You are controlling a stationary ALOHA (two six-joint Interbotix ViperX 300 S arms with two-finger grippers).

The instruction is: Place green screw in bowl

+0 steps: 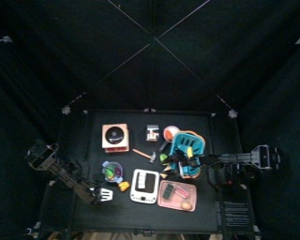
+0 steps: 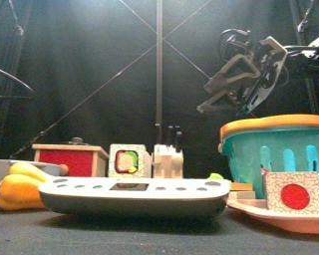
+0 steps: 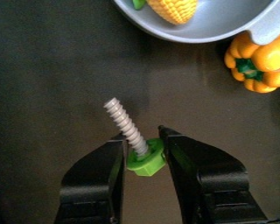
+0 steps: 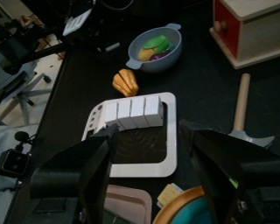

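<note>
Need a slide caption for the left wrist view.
Left gripper clamps the green screw by its head, near the grey bowl.

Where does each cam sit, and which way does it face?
Top: high overhead, facing straight down; table small mid-frame, both arms entering from the sides.
Front: table height at the front edge, facing level; right gripper hangs above the teal basket.
Left wrist: on the left arm, facing down; left gripper jaws shut on the green screw.
Right wrist: on the right arm; right gripper jaws open.
Shared: bowl and yellow pepper appear in both wrist views.
</note>
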